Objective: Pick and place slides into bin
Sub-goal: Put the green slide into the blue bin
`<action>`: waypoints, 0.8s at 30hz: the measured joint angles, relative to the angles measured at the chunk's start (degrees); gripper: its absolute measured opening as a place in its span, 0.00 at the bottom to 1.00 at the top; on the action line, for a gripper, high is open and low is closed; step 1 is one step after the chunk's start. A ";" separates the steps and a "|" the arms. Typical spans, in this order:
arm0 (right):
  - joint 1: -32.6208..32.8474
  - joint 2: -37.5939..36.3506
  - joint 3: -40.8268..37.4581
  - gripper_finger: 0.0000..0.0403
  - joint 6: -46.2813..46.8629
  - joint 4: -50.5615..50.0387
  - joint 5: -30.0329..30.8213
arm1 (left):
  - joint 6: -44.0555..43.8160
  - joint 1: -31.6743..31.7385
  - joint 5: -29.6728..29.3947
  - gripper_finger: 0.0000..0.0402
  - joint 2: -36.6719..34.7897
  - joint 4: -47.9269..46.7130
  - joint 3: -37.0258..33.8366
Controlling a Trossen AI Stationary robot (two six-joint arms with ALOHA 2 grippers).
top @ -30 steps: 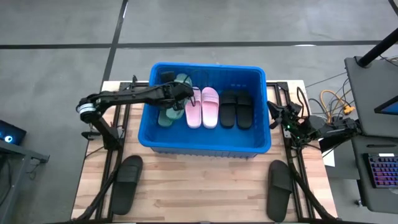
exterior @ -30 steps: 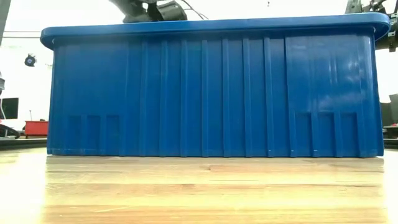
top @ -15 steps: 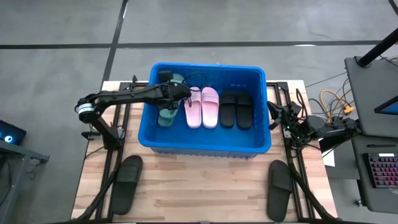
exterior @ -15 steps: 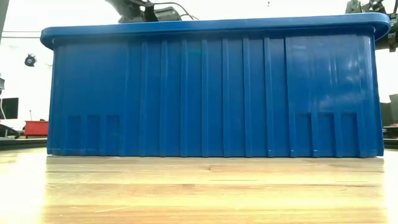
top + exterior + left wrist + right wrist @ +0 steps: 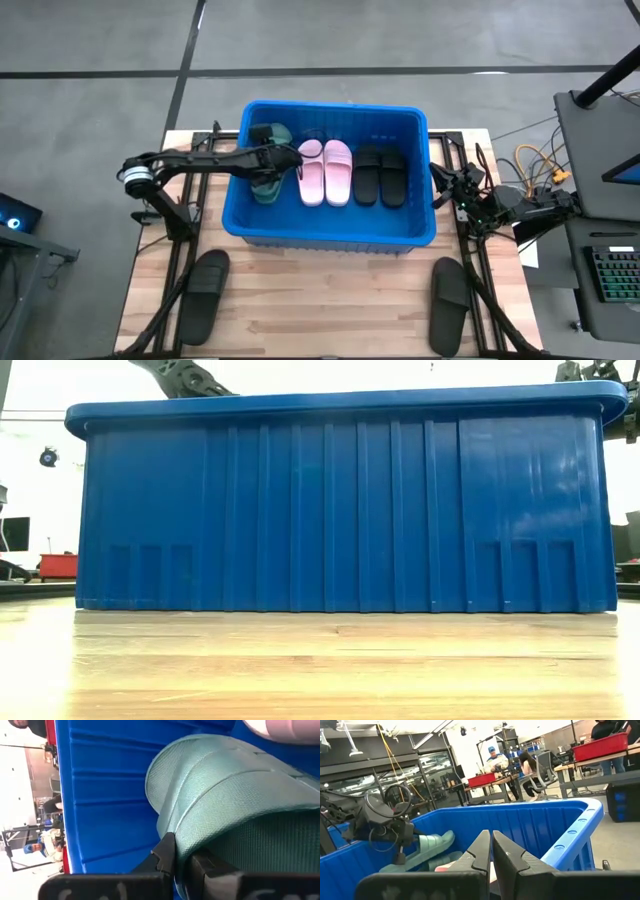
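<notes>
The blue bin (image 5: 330, 106) stands at the middle of the table and fills the low view (image 5: 340, 510). Inside lie two pink slides (image 5: 326, 172), two black slides (image 5: 380, 176) and a green slide (image 5: 264, 190) by the left wall. My left gripper (image 5: 283, 160) reaches into the bin from the left, shut on a second green slide (image 5: 427, 845) that tilts above the lying one. My right gripper (image 5: 491, 840) hangs shut and empty just outside the bin's right wall (image 5: 440, 182). My left gripper pinches an edge of the green slide (image 5: 182, 845) between its two fingers, beside the arched strap (image 5: 225, 785). The fingers come slanting down from the table's left side. The slide tilts, its far end (image 5: 270, 134) raised; whether its lower end rests on the other slide is hidden.
Two more black slides lie on the wooden table in front of the bin, one near left (image 5: 204, 296) and one near right (image 5: 450, 302). Arm frames run along both table sides. People sit at benches in the room beyond (image 5: 495, 760).
My left gripper has sunk into the bin with the green slide, dropping below the rim in the low view and shifting slightly toward the bin's left wall. The slide has gone down with it and stays tilted. The right arm has kept its place.
</notes>
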 joint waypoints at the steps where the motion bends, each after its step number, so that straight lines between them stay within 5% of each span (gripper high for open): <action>1: -0.02 0.00 0.00 0.02 0.08 0.00 0.00 | -0.20 0.06 0.01 0.00 0.22 0.46 -0.03; 17: -0.01 0.00 0.00 0.02 1.59 0.00 -0.20 | -1.31 2.56 4.50 0.00 1.74 1.00 -0.05; 24: -0.01 0.00 0.00 0.02 1.69 0.01 -0.22 | -1.47 2.83 4.70 0.17 1.61 -0.19 -0.05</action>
